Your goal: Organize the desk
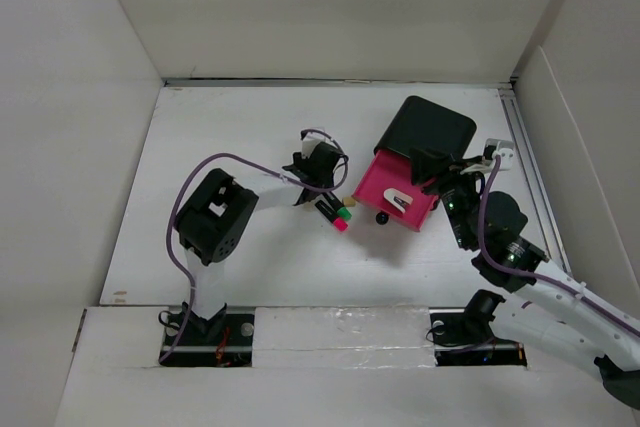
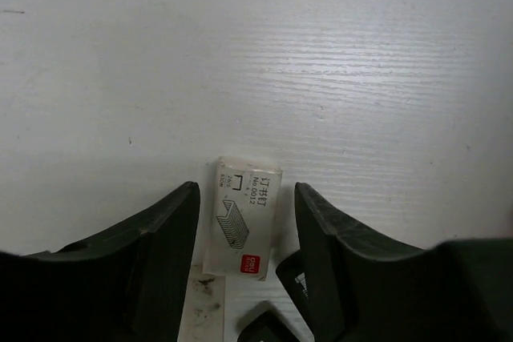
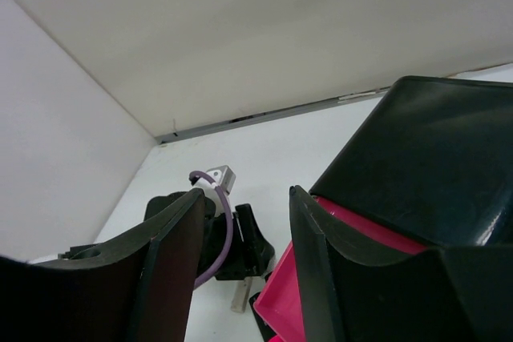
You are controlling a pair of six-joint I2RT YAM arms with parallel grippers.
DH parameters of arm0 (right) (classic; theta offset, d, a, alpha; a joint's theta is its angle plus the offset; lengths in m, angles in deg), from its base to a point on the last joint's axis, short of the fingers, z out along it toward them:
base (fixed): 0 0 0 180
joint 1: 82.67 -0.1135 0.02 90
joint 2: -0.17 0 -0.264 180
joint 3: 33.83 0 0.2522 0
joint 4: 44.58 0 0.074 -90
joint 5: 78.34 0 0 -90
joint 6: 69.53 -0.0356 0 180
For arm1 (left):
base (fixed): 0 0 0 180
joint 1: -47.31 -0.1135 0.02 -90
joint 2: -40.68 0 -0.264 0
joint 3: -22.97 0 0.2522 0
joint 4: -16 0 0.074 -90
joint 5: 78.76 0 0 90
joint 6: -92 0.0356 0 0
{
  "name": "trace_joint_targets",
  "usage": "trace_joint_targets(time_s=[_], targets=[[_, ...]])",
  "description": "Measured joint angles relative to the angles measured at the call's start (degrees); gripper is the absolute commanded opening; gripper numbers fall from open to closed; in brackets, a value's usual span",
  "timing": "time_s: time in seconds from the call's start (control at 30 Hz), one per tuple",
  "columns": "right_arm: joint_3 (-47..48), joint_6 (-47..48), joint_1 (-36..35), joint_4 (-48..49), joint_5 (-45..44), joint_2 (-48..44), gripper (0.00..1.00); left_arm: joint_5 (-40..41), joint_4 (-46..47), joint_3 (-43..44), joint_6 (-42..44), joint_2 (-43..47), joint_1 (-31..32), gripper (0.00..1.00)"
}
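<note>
We find the left gripper (image 2: pixel 246 188) spread over the desk (image 2: pixel 337 70); a staple box (image 2: pixel 240 226) lies flat on the desk between its fingers, with a gap showing on each side; the right gripper (image 3: pixel 243 195) is likewise spread, pinching nothing; just right of its fingers stands the black cabinet (image 3: pixel 433 150), its pink drawer (image 3: pixel 282 302) pulled out.

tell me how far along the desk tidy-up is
Done: the pink drawer is pulled open, with a white item inside. In hand: the left gripper straddles a staple box on the desk, jaws open; the right gripper is empty. Left: markers near the drawer.
</note>
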Motion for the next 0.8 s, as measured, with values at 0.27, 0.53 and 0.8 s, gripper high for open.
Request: trace_joint_targets(time_s=[0.27, 0.53, 0.8], targets=[[0.0, 0.0, 0.0, 0.0, -0.02, 0.02, 0.52, 0.13, 0.68, 0.0, 0.52, -0.04, -1.7, 0.07], [0.0, 0.0, 0.0, 0.0, 0.0, 0.11, 0.52, 2.89, -0.55, 0.11, 0.66, 4.2, -1.66, 0.04], [0.0, -0.02, 0.0, 0.0, 0.0, -0.39, 0.51, 1.38, 0.57, 0.07, 1.01, 22.08, 2.1, 0.08]])
